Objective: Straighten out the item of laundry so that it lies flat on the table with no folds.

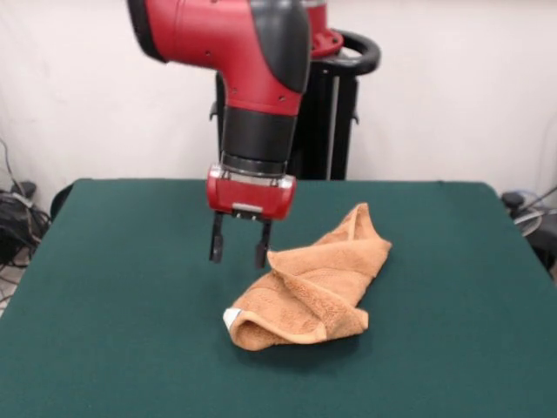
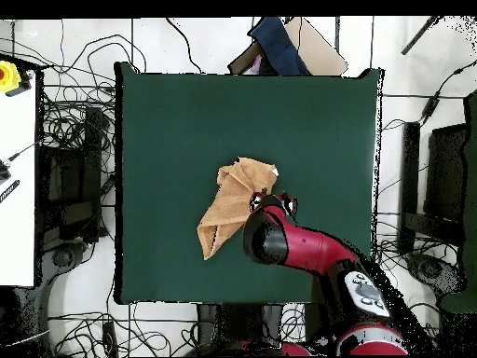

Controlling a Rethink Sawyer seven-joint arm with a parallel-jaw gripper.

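Observation:
The orange-tan towel (image 1: 313, 287) lies crumpled and folded over itself near the middle of the dark green table (image 1: 104, 287). Its small white tag (image 1: 231, 318) shows at the near left end. My gripper (image 1: 238, 248) hangs just left of the towel's upper left edge, with its fingers apart, pointing down and holding nothing. Whether the tips touch the table I cannot tell. In the overhead view the towel (image 2: 233, 210) is a long bunched shape on the table (image 2: 186, 112), and the arm covers most of the gripper (image 2: 272, 200) at the towel's right edge.
The black pedestal (image 1: 335, 113) stands behind the table's far edge. Cables (image 2: 74, 140) lie on the floor around the table. A white bench (image 2: 17, 186) stands to the left in the overhead view, and a dark cloth and cardboard (image 2: 284, 47) lie beyond the top edge.

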